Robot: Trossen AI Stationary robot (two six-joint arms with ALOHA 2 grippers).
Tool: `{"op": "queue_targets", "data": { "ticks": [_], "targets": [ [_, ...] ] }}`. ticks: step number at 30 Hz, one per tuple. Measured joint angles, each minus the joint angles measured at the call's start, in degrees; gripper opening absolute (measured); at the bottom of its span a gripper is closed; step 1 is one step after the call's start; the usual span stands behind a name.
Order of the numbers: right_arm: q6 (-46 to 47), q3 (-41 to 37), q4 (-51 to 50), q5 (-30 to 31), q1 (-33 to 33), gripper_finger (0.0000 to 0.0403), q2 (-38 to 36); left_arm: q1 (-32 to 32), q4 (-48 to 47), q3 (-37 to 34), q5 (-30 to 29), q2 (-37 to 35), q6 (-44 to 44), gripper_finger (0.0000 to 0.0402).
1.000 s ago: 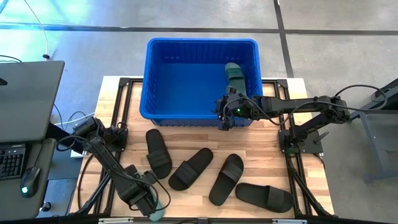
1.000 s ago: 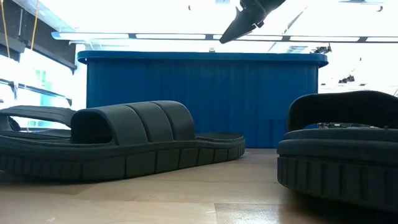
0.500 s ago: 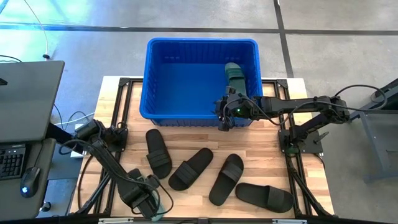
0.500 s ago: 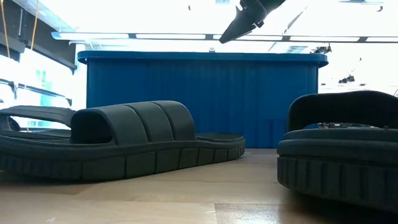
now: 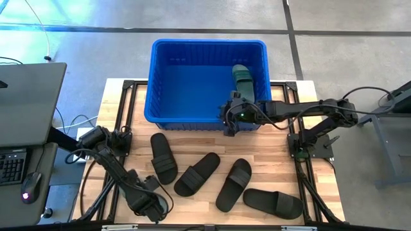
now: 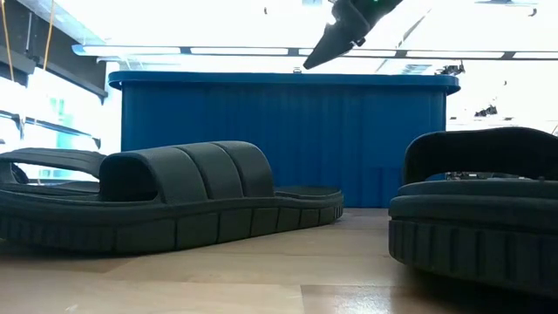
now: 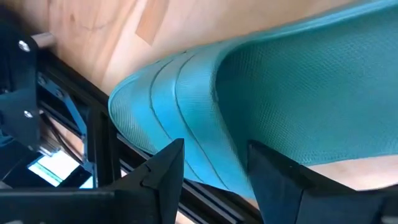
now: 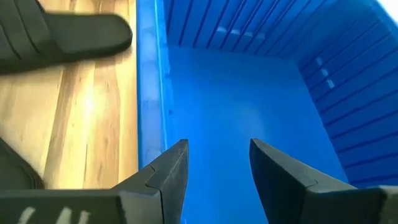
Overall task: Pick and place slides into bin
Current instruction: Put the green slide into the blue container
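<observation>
The right gripper [image 8: 214,163], fingers apart and empty, hangs over the blue bin's [image 8: 149,93] rim. A black slide [image 8: 59,38] lies on the wooden table [image 8: 81,118] beside it.

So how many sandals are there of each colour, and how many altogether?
Black sandals: 4, all on the table.
Green sandals: 2, one in the blue bin, one at the table's front edge by the left gripper.
Total: 6.

Glossy ribbed plastic bin [image 5: 192,109]; matt rubbery black slides [image 5: 233,184]; fine-textured green slide [image 7: 298,106]; smooth, pale wood desk [image 5: 192,208].
</observation>
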Motion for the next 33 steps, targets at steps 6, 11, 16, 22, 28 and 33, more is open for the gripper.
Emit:
{"op": "queue_targets", "data": {
  "ticks": [6, 11, 16, 22, 28, 33],
  "targets": [
    [-2.3, 0.0, 1.1, 0.5, 0.0, 0.0161, 2.4, 0.0, -0.8, 0.0, 0.0, 0.0, -2.0, 0.0161],
    [-2.6, 0.0, 2.7, 0.5, 0.0, 0.0161, 3.2, 0.0, -1.8, 0.0, 0.6, 0.0, -2.8, 0.0161],
    [-2.2, 0.0, 2.8, 0.4, 0.0, 0.0161, 3.2, -0.1, -3.0, 0.0, 0.7, 0.1, -2.8, 0.0161],
    [-2.2, 0.0, 2.9, 0.2, 0.0, 0.0161, 3.2, -0.1, -3.0, -0.1, 2.1, 3.1, -2.5, 0.0161],
    [-2.2, 0.0, 2.9, 0.3, 0.0, 0.0161, 3.2, 0.0, -3.5, -0.1, 3.2, 6.0, 3.5, 0.0158],
    [-2.5, 0.0, 3.0, 0.4, 0.0, 0.0161, 3.2, 0.0, -4.3, 0.9, 3.2, 5.9, 5.2, 0.0094]
  ]
}}
